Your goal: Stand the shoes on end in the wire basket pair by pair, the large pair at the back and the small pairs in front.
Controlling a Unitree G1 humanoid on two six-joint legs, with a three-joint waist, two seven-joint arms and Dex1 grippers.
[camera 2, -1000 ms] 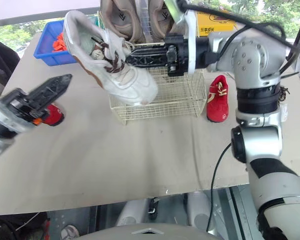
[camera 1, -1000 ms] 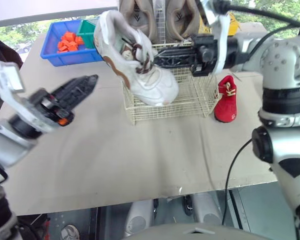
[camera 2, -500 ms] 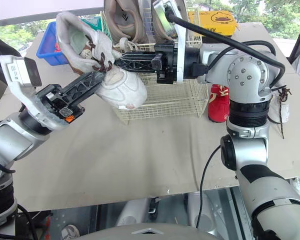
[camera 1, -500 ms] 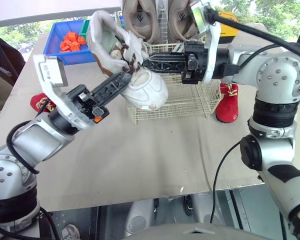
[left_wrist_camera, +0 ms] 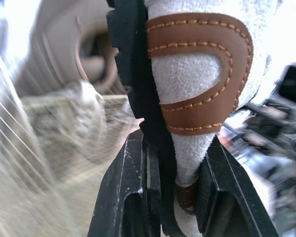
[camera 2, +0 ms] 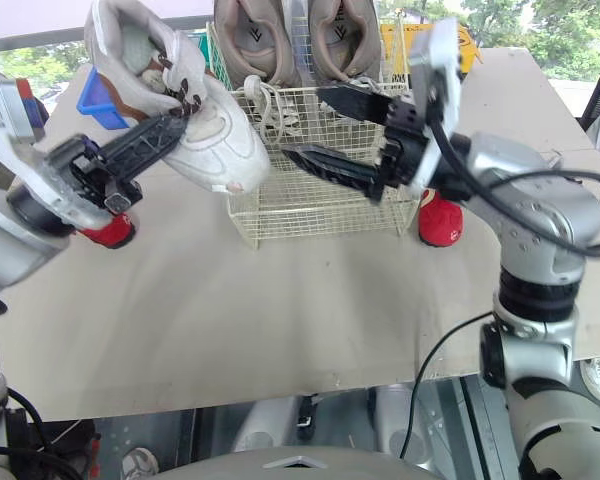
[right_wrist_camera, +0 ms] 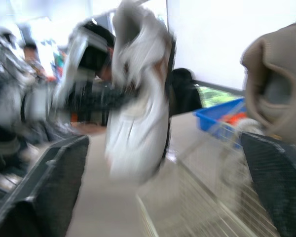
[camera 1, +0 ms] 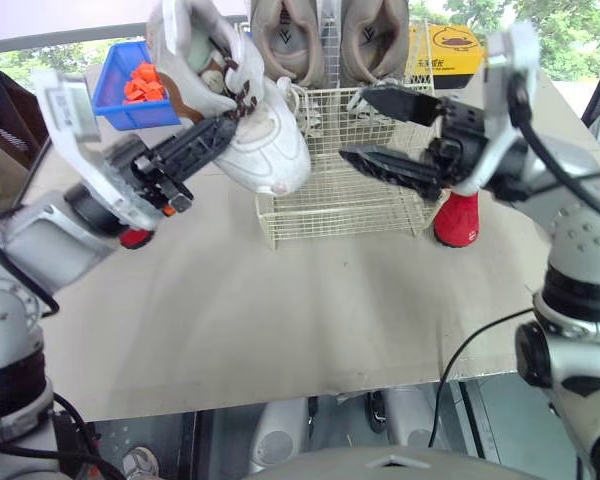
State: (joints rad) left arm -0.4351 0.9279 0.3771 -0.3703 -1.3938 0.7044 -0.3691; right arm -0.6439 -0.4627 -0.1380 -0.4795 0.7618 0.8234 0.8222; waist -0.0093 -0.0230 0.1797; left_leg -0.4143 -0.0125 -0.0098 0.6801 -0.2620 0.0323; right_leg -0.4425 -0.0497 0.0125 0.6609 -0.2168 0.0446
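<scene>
The left gripper [camera 1: 228, 122] has its two black fingers clamped on a white sneaker [camera 1: 268, 150] with brown trim. It holds the shoe in the air at the left edge of the wire basket [camera 1: 340, 215], toe tipped down. In the left wrist view the fingers [left_wrist_camera: 122, 197] pinch the shoe just below a brown stitched patch [left_wrist_camera: 202, 74]. The right gripper [camera 1: 358, 125] hangs over the basket's right half, spread wide with nothing in it. A large tan pair [camera 1: 325, 40] stands on end at the back of the basket, each sole bearing a V-shaped mark. One small red shoe [camera 1: 458, 215] sits on the table [camera 1: 280, 320] just right of the basket, and another [camera 2: 110, 232] lies to the left. At the far side are a blue bin [camera 1: 108, 95] of orange pieces [camera 1: 138, 85] and a yellow box [camera 1: 450, 40] with Chinese printing.
</scene>
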